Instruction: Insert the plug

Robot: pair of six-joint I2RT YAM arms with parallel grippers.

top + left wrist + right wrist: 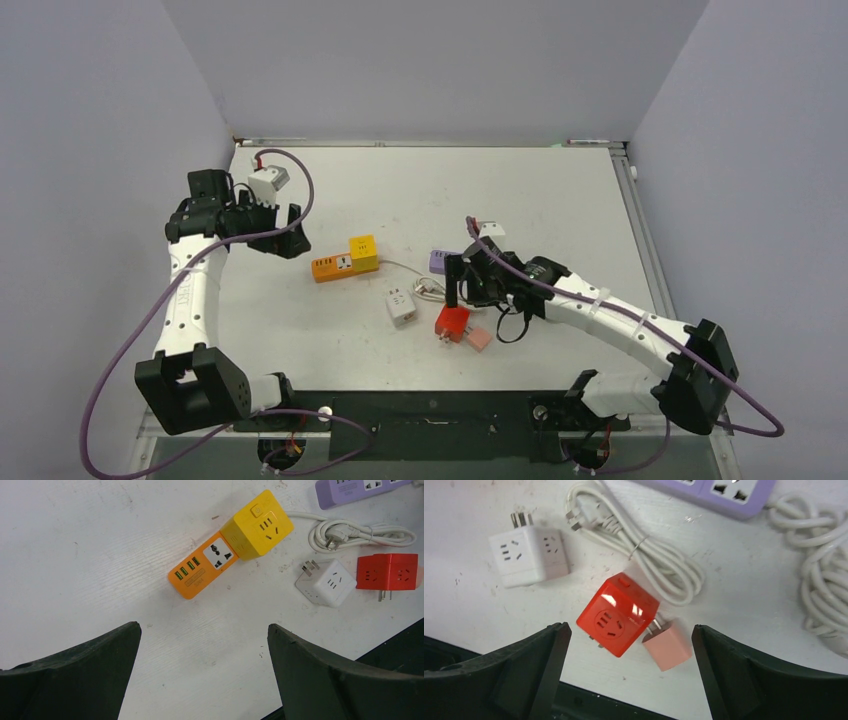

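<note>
A red cube socket (452,322) lies near the table's front edge, with a small pink plug (479,339) beside it. In the right wrist view the pink plug (668,645) has its prongs against the side of the red cube (616,615); I cannot tell whether they are inside a socket. My right gripper (462,290) is open and empty, hovering above both, which show between its fingers (628,628). My left gripper (285,235) is open and empty at the left, above bare table (203,625). The red cube also shows in the left wrist view (387,571).
An orange power strip (335,266) with a yellow cube (362,251) lies mid-table. A white cube adapter (401,307), a coiled white cable (425,290) and a purple power strip (440,261) lie near the right gripper. The table's dark front edge (484,655) is close below.
</note>
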